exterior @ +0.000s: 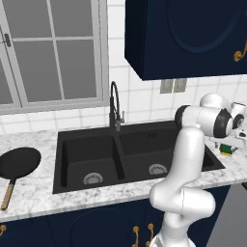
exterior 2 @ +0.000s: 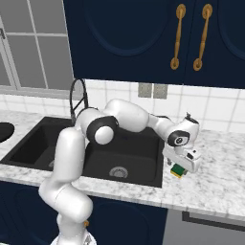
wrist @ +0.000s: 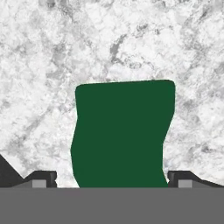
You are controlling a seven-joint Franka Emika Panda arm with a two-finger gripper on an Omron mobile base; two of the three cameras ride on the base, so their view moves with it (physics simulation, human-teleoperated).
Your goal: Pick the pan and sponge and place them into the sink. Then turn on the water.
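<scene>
The sponge (wrist: 122, 131) lies green side up on the marble counter, just right of the sink (exterior: 144, 140). My gripper (wrist: 111, 179) hangs straight over it, open, with one dark fingertip (wrist: 41, 178) on each side of the sponge and a small gap to both. The base views show the sponge's yellow and green edge (exterior: 226, 150) (exterior 2: 178, 170) poking out under the hand (exterior 2: 184, 160). The black pan (exterior: 19, 164) with its wooden handle rests on the counter left of the sink; its rim (exterior 2: 4, 130) shows at the left edge of the right base view. No water runs from the black faucet (exterior: 114, 106).
The double-basin sink (exterior 2: 143, 162) has a silver drain (exterior: 93, 178) in each basin. Dark blue wall cabinets (exterior 2: 143, 38) hang above the counter. A window (exterior: 53, 53) sits behind the pan's side. Bare marble counter (exterior 2: 215, 182) extends right of the sponge.
</scene>
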